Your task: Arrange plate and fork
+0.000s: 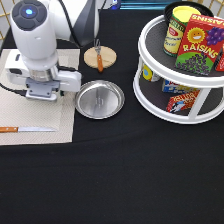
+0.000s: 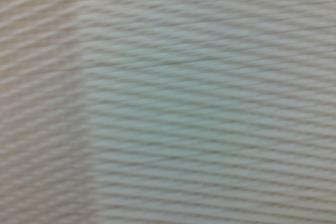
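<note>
The plate (image 1: 99, 98), round shiny silver metal, lies on the black table with its left rim against the edge of the beige placemat (image 1: 50, 120). The fork (image 1: 99, 57), with an orange-brown handle, rests across a round wooden coaster (image 1: 107, 59) towards the exterior view's top. My gripper (image 1: 42, 87) hangs low over the placemat, just left of the plate and apart from it, hidden under the white hand. The wrist view is filled with the placemat's woven weave (image 2: 168, 112), seen from very close.
A knife (image 1: 25, 129) with a wooden handle lies on the placemat near its bottom edge. A white two-tier turntable rack (image 1: 150, 95) at the exterior view's right holds cans and a raisins box (image 1: 200, 47). A cable trails left of the hand.
</note>
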Robot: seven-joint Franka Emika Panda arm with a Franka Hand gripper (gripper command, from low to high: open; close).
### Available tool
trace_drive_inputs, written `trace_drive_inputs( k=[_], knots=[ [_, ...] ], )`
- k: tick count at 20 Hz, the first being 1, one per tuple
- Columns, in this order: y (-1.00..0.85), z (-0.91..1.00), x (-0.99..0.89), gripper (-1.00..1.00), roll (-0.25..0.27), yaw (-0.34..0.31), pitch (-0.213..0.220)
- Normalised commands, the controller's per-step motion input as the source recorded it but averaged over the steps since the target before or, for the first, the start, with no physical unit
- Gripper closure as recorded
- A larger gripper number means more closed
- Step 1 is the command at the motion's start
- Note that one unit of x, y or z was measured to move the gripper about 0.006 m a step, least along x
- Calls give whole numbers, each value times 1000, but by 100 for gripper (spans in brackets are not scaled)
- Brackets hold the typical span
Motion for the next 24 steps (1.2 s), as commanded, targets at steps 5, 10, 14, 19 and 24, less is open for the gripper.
trace_drive_inputs(
  k=[5, 10, 14, 19, 24],
  knots=[
    [341, 967, 180, -100, -114, 18, 65],
    [715, 937, 117, -100, -106, 36, 61],
    [903, 615, 58, -100, -106, 42, 49],
    [735, 36, -47, -100, -13, 14, -11],
    [743, -22, 10, -100, 2, 0, -26]
  ],
)
